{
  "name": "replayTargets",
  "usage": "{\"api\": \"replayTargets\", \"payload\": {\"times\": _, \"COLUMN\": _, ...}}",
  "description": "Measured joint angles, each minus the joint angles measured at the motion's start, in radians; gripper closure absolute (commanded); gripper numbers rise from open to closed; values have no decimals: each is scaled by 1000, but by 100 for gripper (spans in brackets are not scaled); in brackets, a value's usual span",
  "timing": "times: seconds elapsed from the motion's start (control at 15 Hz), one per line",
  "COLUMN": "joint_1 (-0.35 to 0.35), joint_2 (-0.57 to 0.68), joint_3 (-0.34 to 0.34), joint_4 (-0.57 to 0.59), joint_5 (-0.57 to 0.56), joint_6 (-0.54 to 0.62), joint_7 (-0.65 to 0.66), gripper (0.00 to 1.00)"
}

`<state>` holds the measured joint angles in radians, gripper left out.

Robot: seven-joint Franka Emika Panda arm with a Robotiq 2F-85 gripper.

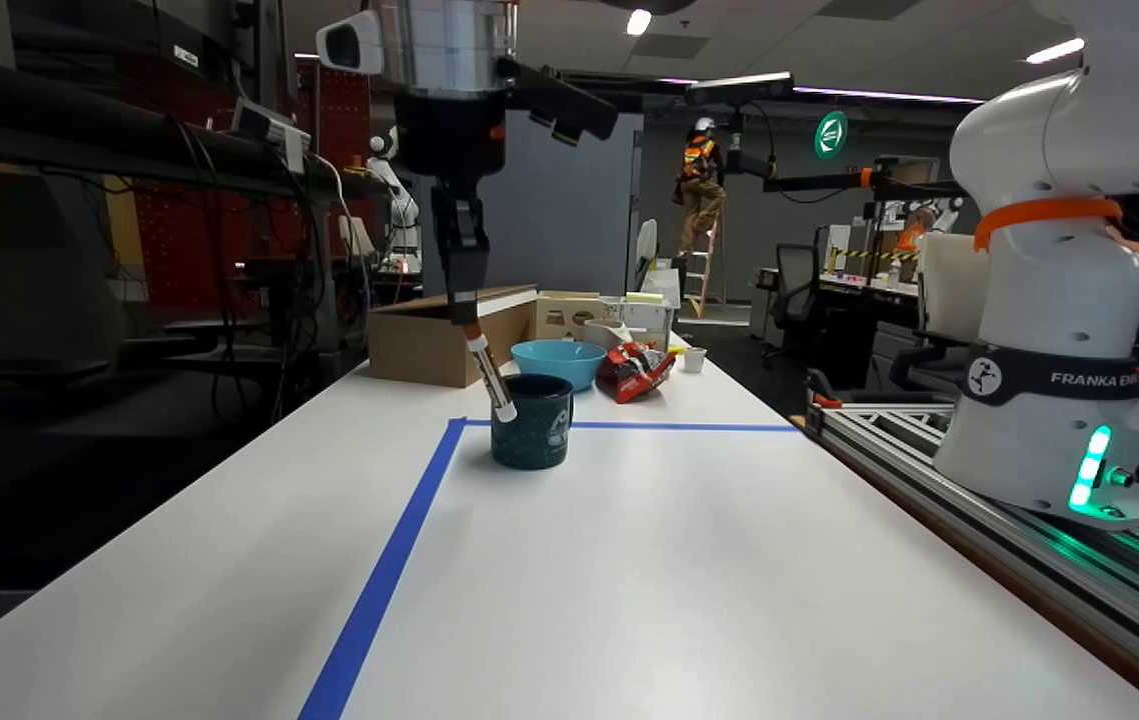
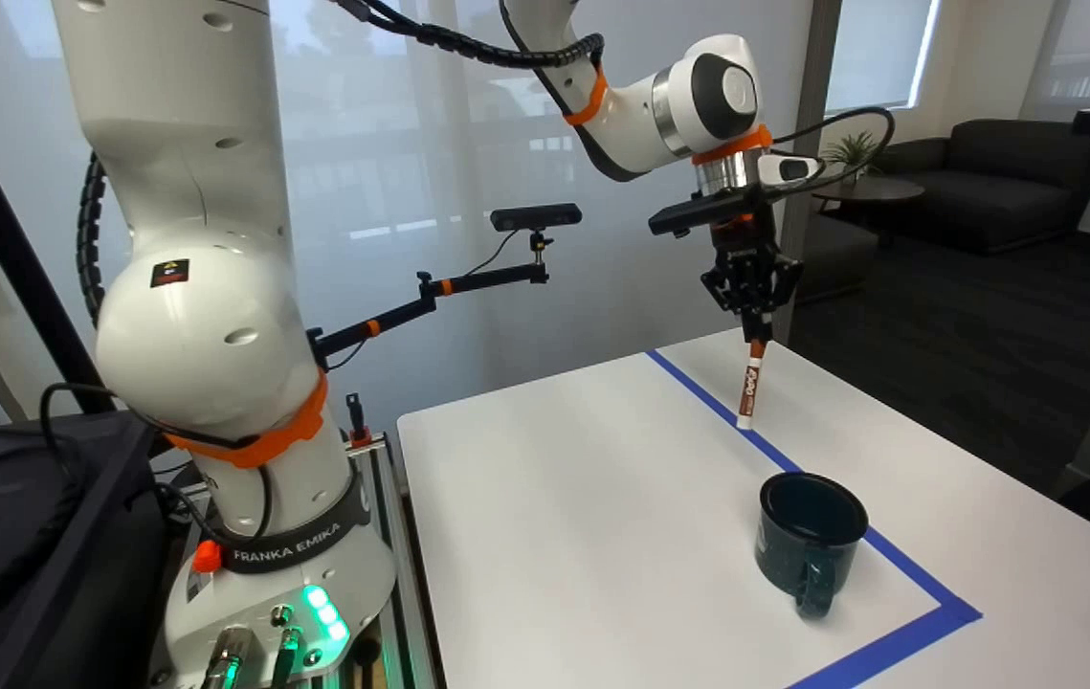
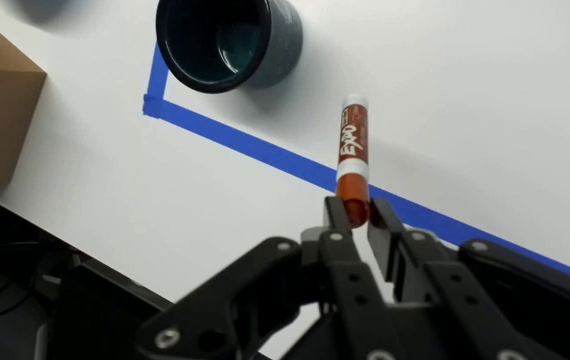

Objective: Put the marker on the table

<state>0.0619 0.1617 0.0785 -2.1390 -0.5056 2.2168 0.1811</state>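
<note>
The marker is thin, with a red-brown cap, a dark red label and a white end. It also shows in an exterior view and in the wrist view. My gripper is shut on its capped end, and the white end points down, slightly tilted. The gripper shows in both exterior views, holding the marker above the white table, near the blue tape line. The table also shows in an exterior view and in the wrist view.
A dark blue cup stands upright on the table close to the marker, inside the tape corner. Behind it are a cardboard box, a light blue bowl and a red bag. The table's edge shows in the wrist view.
</note>
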Motion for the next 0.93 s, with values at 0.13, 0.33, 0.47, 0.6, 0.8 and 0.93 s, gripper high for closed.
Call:
{"api": "replayTargets", "payload": {"times": 0.13, "joint_1": 4, "joint_2": 37, "joint_3": -5, "joint_4": 7, "joint_5": -10, "joint_6": 28, "joint_7": -38, "gripper": 96}}
{"api": "replayTargets", "payload": {"times": 0.33, "joint_1": 6, "joint_2": 89, "joint_3": -17, "joint_4": 14, "joint_5": -49, "joint_6": 60, "joint_7": -65, "gripper": 96}}
{"api": "replayTargets", "payload": {"times": 0.47, "joint_1": 11, "joint_2": 121, "joint_3": -29, "joint_4": 18, "joint_5": -86, "joint_6": 84, "joint_7": -69, "gripper": 96}}
{"api": "replayTargets", "payload": {"times": 0.6, "joint_1": 17, "joint_2": 152, "joint_3": -41, "joint_4": 20, "joint_5": -124, "joint_6": 111, "joint_7": -69, "gripper": 96}}
{"api": "replayTargets", "payload": {"times": 0.8, "joint_1": 27, "joint_2": 194, "joint_3": -54, "joint_4": 22, "joint_5": -163, "joint_6": 147, "joint_7": -69, "gripper": 96}}
{"api": "replayTargets", "payload": {"times": 0.93, "joint_1": 31, "joint_2": 220, "joint_3": -58, "joint_4": 26, "joint_5": -175, "joint_6": 167, "joint_7": -72, "gripper": 96}}
